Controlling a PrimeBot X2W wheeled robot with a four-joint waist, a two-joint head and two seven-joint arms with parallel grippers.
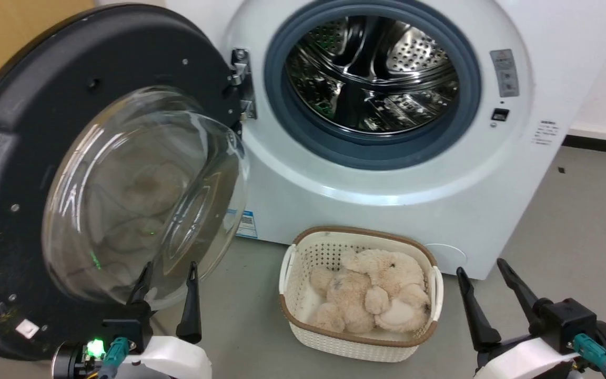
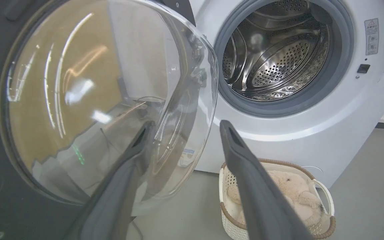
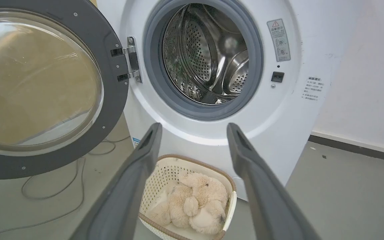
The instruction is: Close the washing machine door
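The washing machine door (image 1: 124,184) hangs wide open directly ahead of the left tool (image 1: 170,266), glass bowl (image 2: 95,100) bulging toward it. That tool is spread apart w/ nothing held, one tip in front of the glass, contact can't be told. The right tool (image 1: 480,266) is likewise spread & empty: door well off to its left, drum opening (image 1: 371,73) ahead & above, basket (image 1: 361,231) w/ plush toy (image 1: 371,295) on the floor just to its left, btwn both tools.
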